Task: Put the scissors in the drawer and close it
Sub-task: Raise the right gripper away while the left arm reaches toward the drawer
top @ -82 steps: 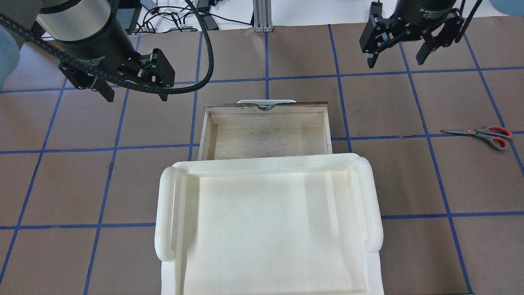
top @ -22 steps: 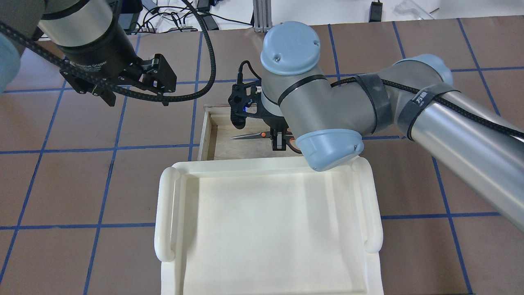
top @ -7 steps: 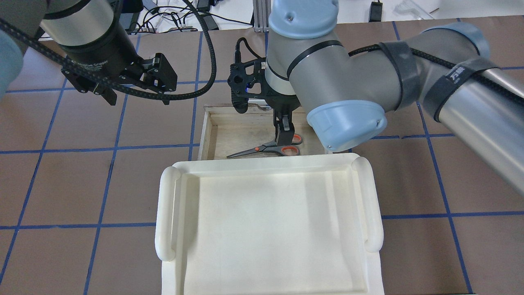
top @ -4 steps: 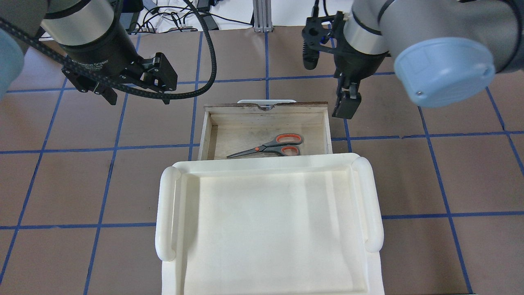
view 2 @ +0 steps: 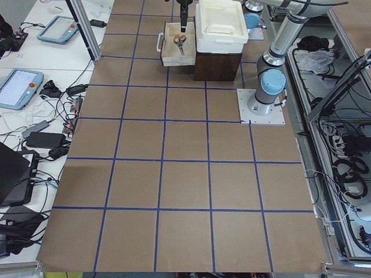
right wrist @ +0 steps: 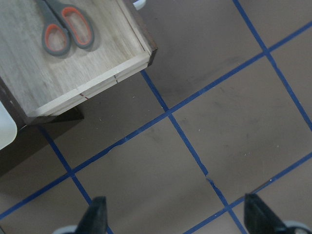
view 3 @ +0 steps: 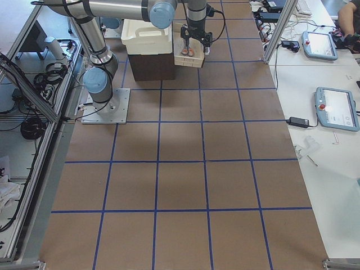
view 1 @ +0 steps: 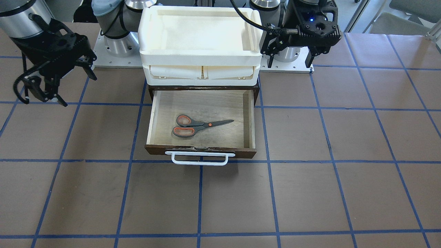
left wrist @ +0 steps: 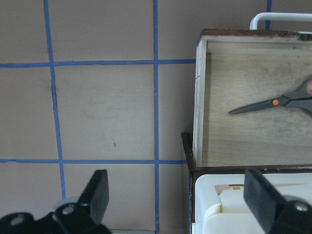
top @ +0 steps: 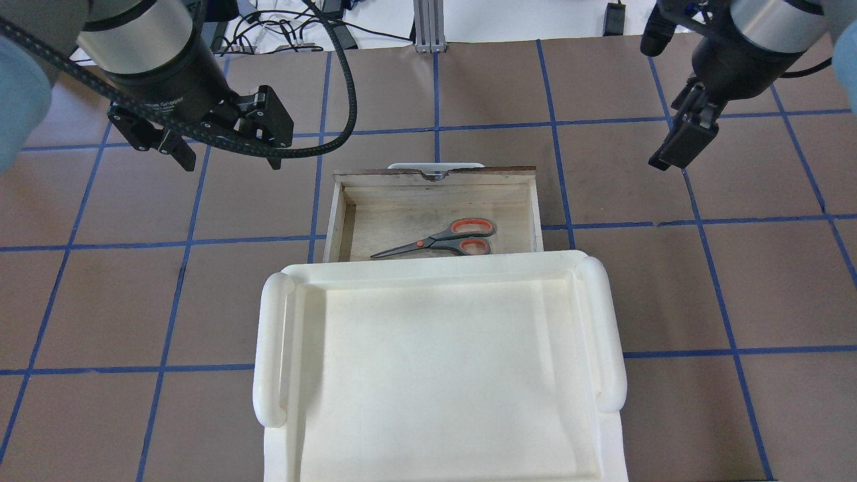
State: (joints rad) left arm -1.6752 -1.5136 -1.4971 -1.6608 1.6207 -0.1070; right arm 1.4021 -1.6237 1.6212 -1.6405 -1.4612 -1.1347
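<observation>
Scissors (view 1: 198, 125) lie flat in the open drawer (view 1: 248, 117), both tools clear of it

The scissors rest on the plywood floor, handles toward the robot's right and blades closed, touching no wall. The drawer stands pulled out from under the cream tray unit (view 1: 198, 51), so closing looks like the step left. It is stiff wood and probably light, likely to slide straight if pushed at the middle of its dark front or on the white bar handle (view 1: 200, 159); an off-centre push could skew it. The left tool (top: 226, 152) hovers over the counter (view 1: 310, 189) beside the drawer, spread wide and empty; the right tool (right wrist: 175, 214) hangs well off to the other side, also wide and empty
</observation>
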